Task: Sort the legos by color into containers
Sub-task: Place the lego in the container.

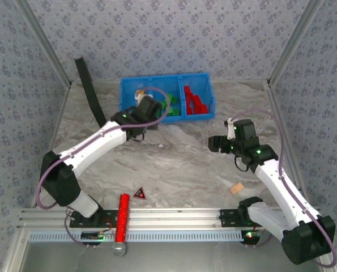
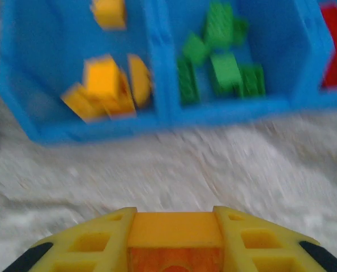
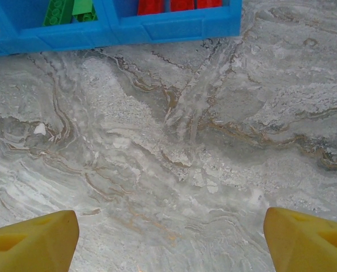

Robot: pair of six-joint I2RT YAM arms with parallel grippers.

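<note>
1. The left arm (image 1: 94, 147) is rising from its base at the near left, bending sharply at the elbow and stretching diagonally toward the near side of the blue tray (image 2: 230, 111).
2. The left gripper (image 2: 175, 214) is pinching an orange brick (image 2: 174, 233) between its yellow fingers (image 2: 109, 232). The wrist view is blurred, but the brick seems to be sitting squarely between them, touching both.
3. The tray is lying just beyond those jaws at the far side of the table (image 3: 174, 141). It is holding yellow bricks (image 2: 103, 85) in its left compartment, green bricks (image 2: 225, 68) in the middle one and red bricks (image 1: 195, 102) in the right one.
4. A dark triangle (image 1: 139, 194) is lying on the table between the two arms, and a small wooden block (image 1: 236, 188) is lying just beside the right arm (image 1: 281, 187).
5. The right arm is folding at the near right and reaching inward. The right gripper (image 3: 169, 226) is hanging over bare table with its jaws spread wide and nothing between them. The tray's near wall is lying well ahead of it.
</note>
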